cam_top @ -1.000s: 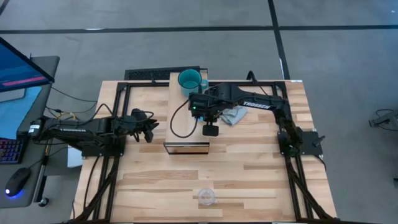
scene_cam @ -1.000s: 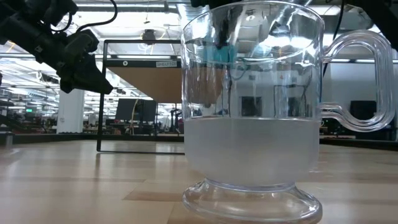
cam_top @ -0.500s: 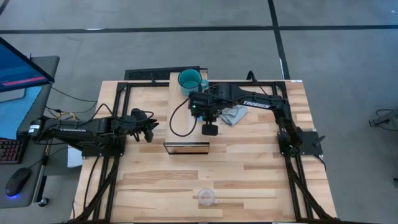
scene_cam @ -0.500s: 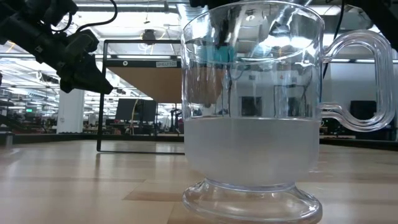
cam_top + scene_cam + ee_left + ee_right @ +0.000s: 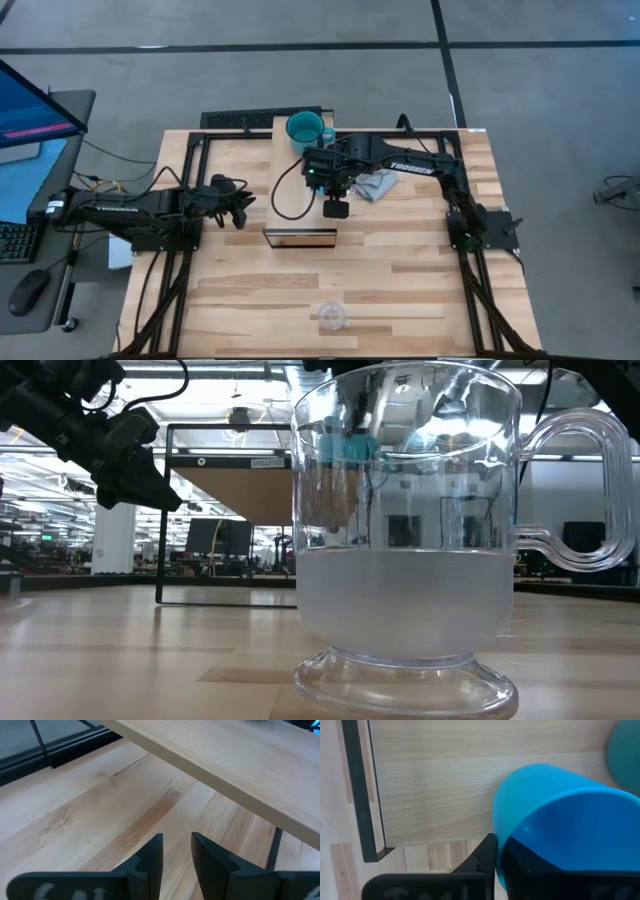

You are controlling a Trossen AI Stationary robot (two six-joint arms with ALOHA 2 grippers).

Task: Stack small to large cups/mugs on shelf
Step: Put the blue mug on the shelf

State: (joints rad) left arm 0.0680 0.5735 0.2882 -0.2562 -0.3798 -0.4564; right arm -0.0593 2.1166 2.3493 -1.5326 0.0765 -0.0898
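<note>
The shelf [image 5: 296,192], a long light wood box, lies on the slatted table. A teal mug [image 5: 306,130] stands on its far end. My right gripper [image 5: 337,208] hovers over the shelf's near half, just opening on the bright blue mug [image 5: 560,815], which the arm hides in the high view. The clear glass cup [image 5: 332,317] stands on its foot near the table's near edge and fills the low view [image 5: 405,530]. My left gripper [image 5: 176,855] waits left of the shelf, slightly open and holding nothing. My right gripper straddles the blue mug's wall at the rim [image 5: 499,837], with one finger [image 5: 485,856] outside it and the other inside the mug. The fingers come from above, pointing steeply down. Whether the mug's base rests on the shelf top, I cannot tell.
A grey cloth [image 5: 378,185] lies crumpled on the table just right of the shelf, under the right arm. A black keyboard [image 5: 240,121] sits at the far edge. Bare table stretches between the shelf's near end and the glass cup.
</note>
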